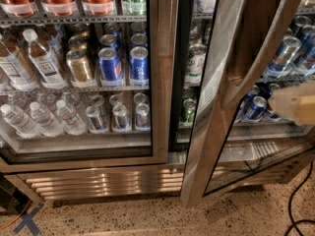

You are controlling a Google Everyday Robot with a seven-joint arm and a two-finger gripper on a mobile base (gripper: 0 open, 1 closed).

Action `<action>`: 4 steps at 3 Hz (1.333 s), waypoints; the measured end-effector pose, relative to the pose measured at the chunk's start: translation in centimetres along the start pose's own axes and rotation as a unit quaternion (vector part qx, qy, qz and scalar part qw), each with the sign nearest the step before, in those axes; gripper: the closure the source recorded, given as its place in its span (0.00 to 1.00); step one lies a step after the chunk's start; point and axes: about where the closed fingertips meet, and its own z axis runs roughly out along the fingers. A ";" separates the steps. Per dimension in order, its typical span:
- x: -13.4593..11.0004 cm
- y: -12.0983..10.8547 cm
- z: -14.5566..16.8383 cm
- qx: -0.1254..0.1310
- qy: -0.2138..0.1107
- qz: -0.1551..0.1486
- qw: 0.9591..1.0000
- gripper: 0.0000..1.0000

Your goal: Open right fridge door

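Note:
The right fridge door (212,102) stands swung outward, its wide brushed-steel edge running from the top centre down to the floor near the middle. Through its glass pane (256,58) I see blue cans on shelves. A dark gap (183,73) shows between the door and the centre post, with green bottles and cans inside. My gripper (295,107) is a blurred tan and yellow shape at the right edge, level with the lower can shelf and in front of the door's glass.
The left fridge door (162,82) is closed, with water bottles, gold cans and blue cans behind it. A steel grille (103,181) runs along the base. A black cable (295,200) lies on the speckled floor at right, and blue tape (27,222) marks the floor at left.

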 end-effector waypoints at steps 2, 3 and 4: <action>0.0 0.0 0.0 0.000 0.000 0.000 1.000 0.00; 0.0 0.0 0.0 0.000 0.000 0.000 1.000 0.00; 0.0 0.0 0.0 0.000 0.000 0.000 1.000 0.00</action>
